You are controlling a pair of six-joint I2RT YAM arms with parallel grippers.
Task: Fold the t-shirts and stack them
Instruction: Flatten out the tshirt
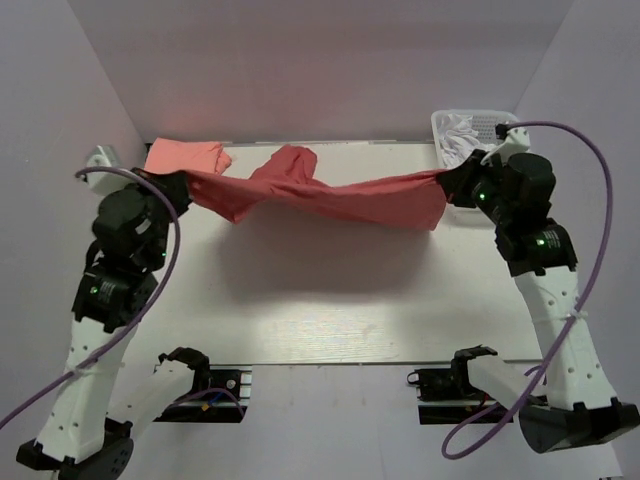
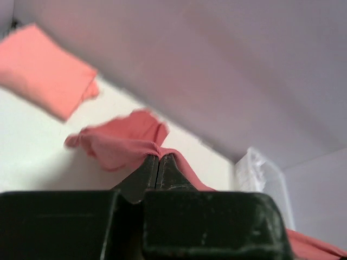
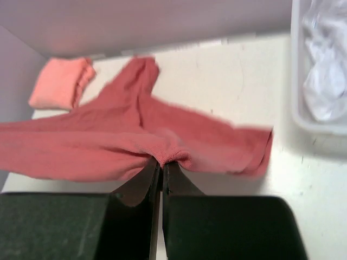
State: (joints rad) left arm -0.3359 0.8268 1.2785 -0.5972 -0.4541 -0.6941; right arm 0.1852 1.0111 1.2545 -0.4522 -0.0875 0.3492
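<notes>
Large dull brick-red cotton t-shirt is strung between the two arms over the far half of the white table, its long axis left to right, with a twist left of centre. Left gripper is pinched tight on one end of it, right gripper on the other, so neither arm is nearer. Small folded salmon-pink t-shirt lies in the far left corner, just behind the left gripper. Judgement: untwist first, then lower both ends together.
</notes>
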